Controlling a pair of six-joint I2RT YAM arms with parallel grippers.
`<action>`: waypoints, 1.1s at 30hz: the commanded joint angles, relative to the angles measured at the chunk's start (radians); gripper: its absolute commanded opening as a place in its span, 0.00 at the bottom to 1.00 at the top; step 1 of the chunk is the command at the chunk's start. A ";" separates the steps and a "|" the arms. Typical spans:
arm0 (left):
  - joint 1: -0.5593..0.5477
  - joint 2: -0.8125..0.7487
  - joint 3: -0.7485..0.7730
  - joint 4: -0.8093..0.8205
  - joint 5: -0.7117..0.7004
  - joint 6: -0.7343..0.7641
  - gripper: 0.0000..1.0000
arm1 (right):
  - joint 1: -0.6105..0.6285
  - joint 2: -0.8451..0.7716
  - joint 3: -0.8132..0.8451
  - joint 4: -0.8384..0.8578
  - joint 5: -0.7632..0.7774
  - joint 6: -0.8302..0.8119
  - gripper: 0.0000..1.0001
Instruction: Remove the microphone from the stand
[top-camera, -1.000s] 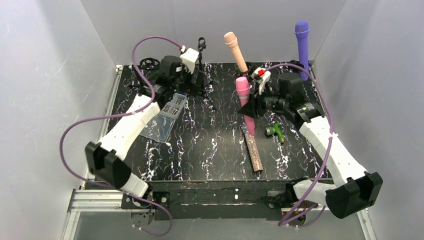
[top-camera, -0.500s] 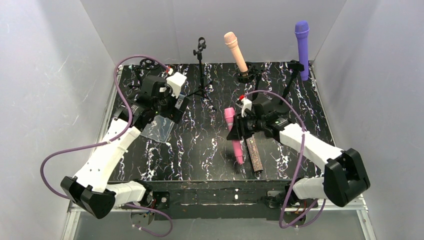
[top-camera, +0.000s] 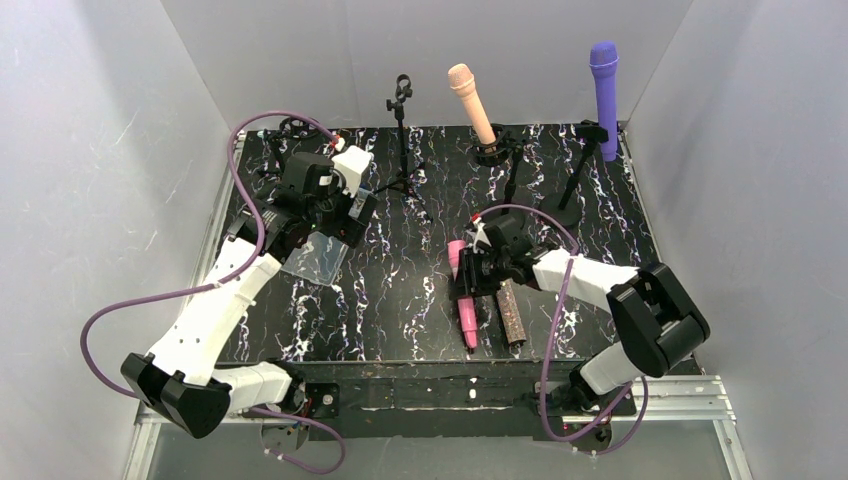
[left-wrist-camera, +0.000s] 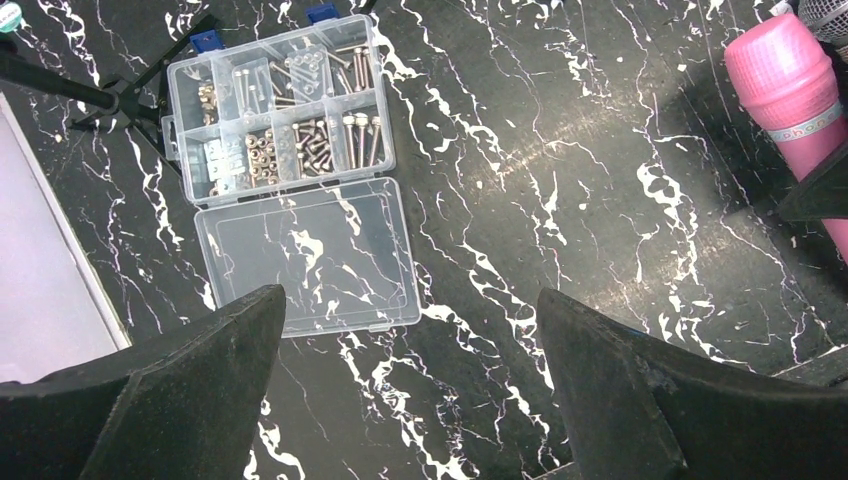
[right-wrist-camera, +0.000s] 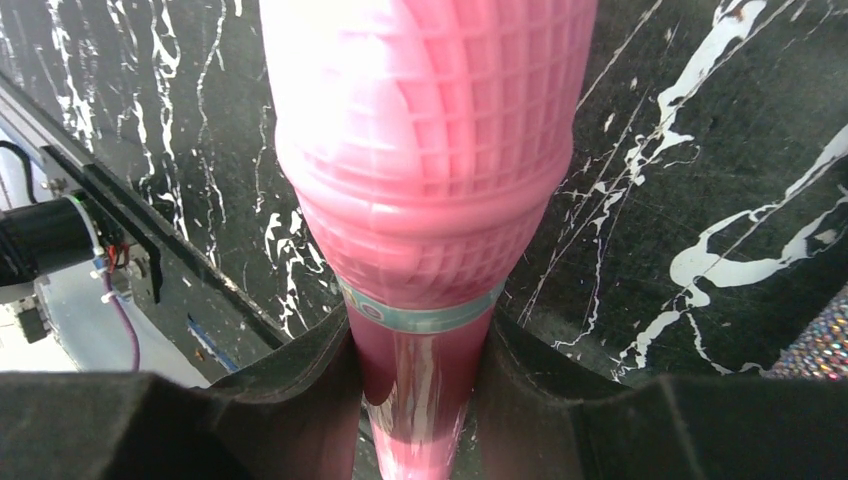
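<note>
R jaws closed on pink mic (top-camera: 466, 315) just below its head; mic slanted near bench (top-camera: 400, 300) front, beside glitter mic (top-camera: 512, 312). L jaws wide open, holding nothing, above screw box (left-wrist-camera: 280, 120).

Four microphones: one pink plastic microphone (top-camera: 467, 300), one peach microphone (top-camera: 470, 100), one purple microphone (top-camera: 603, 90) and one brown glittery microphone (top-camera: 513, 312). Several black stands, including one bare tripod stand (top-camera: 402, 125), one peach-microphone stand (top-camera: 491, 155) and one purple-microphone stand (top-camera: 578, 170). One clear plastic organiser box (left-wrist-camera: 290, 180) of screws.
</note>
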 joint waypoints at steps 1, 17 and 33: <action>0.004 -0.023 0.035 -0.038 -0.031 0.016 0.98 | 0.020 0.031 0.013 0.020 0.058 0.029 0.01; 0.004 -0.022 0.055 -0.063 -0.015 0.007 0.98 | 0.029 0.057 0.028 -0.051 0.178 0.027 0.15; 0.004 -0.030 0.057 -0.076 -0.003 0.015 0.98 | 0.034 0.076 0.064 -0.132 0.283 -0.016 0.19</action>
